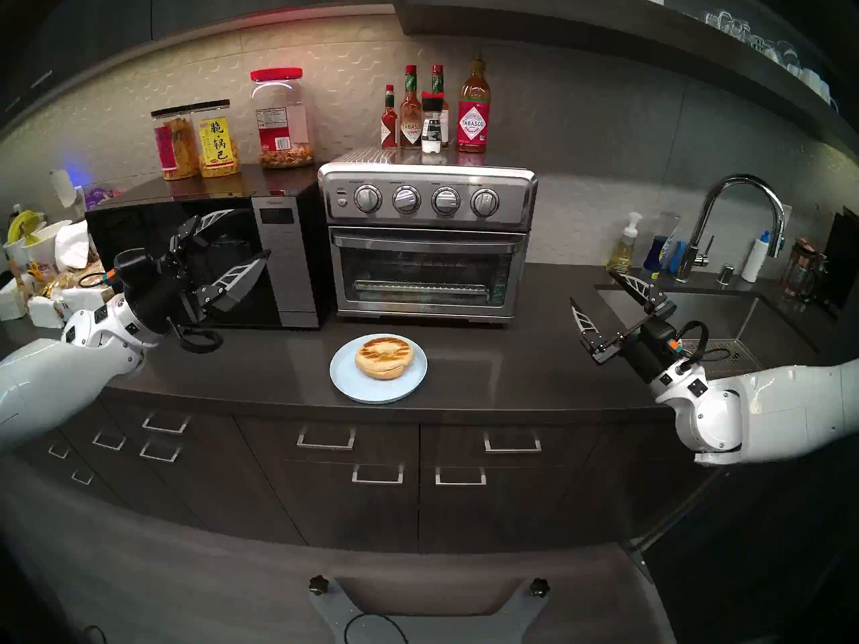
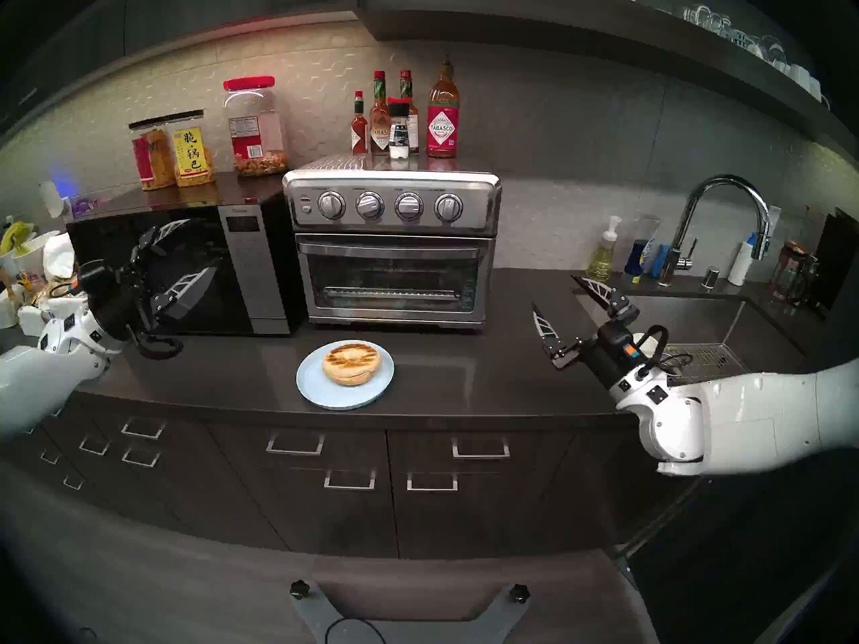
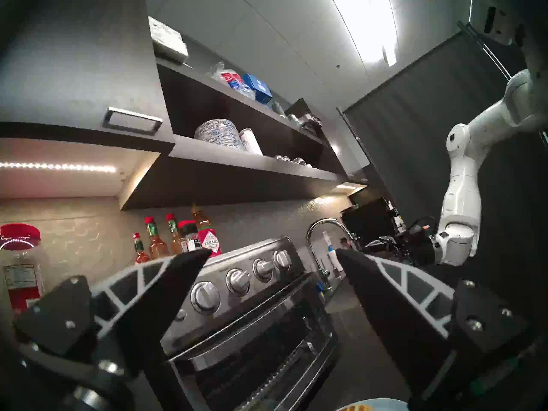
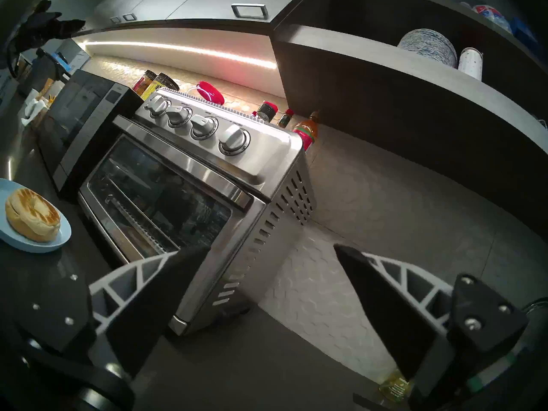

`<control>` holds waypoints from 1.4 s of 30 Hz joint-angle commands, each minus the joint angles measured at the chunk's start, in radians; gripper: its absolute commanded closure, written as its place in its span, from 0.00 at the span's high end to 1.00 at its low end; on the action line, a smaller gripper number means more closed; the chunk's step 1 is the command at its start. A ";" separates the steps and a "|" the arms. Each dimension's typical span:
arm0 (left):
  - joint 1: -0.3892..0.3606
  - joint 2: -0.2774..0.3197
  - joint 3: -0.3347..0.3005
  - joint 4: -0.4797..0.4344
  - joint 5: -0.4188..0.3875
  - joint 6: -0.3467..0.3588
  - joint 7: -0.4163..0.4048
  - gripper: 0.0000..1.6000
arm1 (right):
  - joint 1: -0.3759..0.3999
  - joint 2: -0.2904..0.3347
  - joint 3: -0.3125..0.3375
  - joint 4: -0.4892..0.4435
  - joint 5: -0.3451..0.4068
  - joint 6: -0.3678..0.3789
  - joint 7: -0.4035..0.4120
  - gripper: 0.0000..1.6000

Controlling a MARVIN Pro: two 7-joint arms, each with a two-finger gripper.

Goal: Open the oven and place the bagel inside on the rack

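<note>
Oven: stands on the desk against the back wall, just right of the microwave. Door shut, handle untouched.
Bagel: lies on the blue plate, on the desk in front of the oven, apart from it. Nothing touches it.
Rack: seen through the door glass as a wire shelf low in the cavity; nothing on it.
Progress: nothing done, as judged from the layout. Left to do: pull the door down, lift the bagel, set it on the rack.
Left claw: jaws wide and empty, raised in front of the microwave, aimed toward the oven, well apart from the handle.
Right claw: jaws wide and empty, held above the desk between oven and sink, well apart from both oven and plate.
Hidden: cavity behind the glass is dark and full of reflections; whether a tray lies under the rack cannot be told.
Cut off: left wrist view shows only a sliver of plate at its bottom edge.
Hard to read: knob settings.
</note>
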 commanded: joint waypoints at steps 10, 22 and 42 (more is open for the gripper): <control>0.167 0.053 -0.104 -0.022 -0.010 0.085 -0.066 1.00 | 0.018 0.001 0.012 0.000 0.000 0.003 0.001 1.00; 0.257 0.062 -0.204 -0.017 -0.030 0.227 -0.151 1.00 | 0.018 0.001 0.013 0.000 0.000 0.003 0.002 1.00; 0.439 0.069 -0.348 -0.056 -0.084 0.258 -0.162 1.00 | 0.017 0.002 0.015 0.000 0.001 0.003 0.003 1.00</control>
